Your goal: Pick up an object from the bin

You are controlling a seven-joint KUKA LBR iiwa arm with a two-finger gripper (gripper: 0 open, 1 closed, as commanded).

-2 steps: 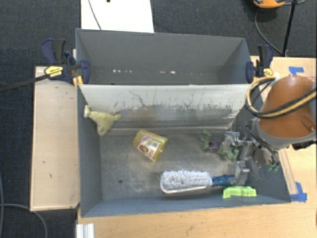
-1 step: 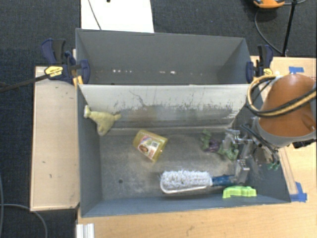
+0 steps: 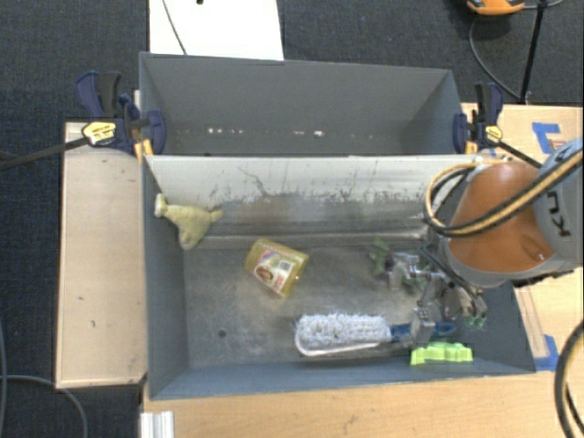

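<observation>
The bin (image 3: pixel 219 322) has wide bare floor across its left and middle. Its things sit mostly along the lower right edge, where the room is tightest.

The arm (image 3: pixel 557 210), under its orange cover (image 3: pixel 497 217), comes in from the right of the frame and crowds the bin's right wall. The claw (image 3: pixel 425 322) hangs low in the lower right corner. The lower wall is just beneath it in the frame and the right wall is near. Whether the claw is spread or pressed together cannot be told here.

- 1 brush (image 3: pixel 342 332), with white bristles and a blue handle, lies flat along the lower edge. Its handle end is right at the claw and its bristles stretch away to the left.
- 1 green piece (image 3: pixel 443 354) lies just below and right of the claw, close to the lower wall.
- 1 small dark green bit (image 3: pixel 379 259) lies up and left of the claw.
- 1 yellow box (image 3: pixel 276 267) sits tilted in the middle, well apart from the claw.
- 1 tan toy (image 3: pixel 188 218) rests in the upper left corner.
</observation>
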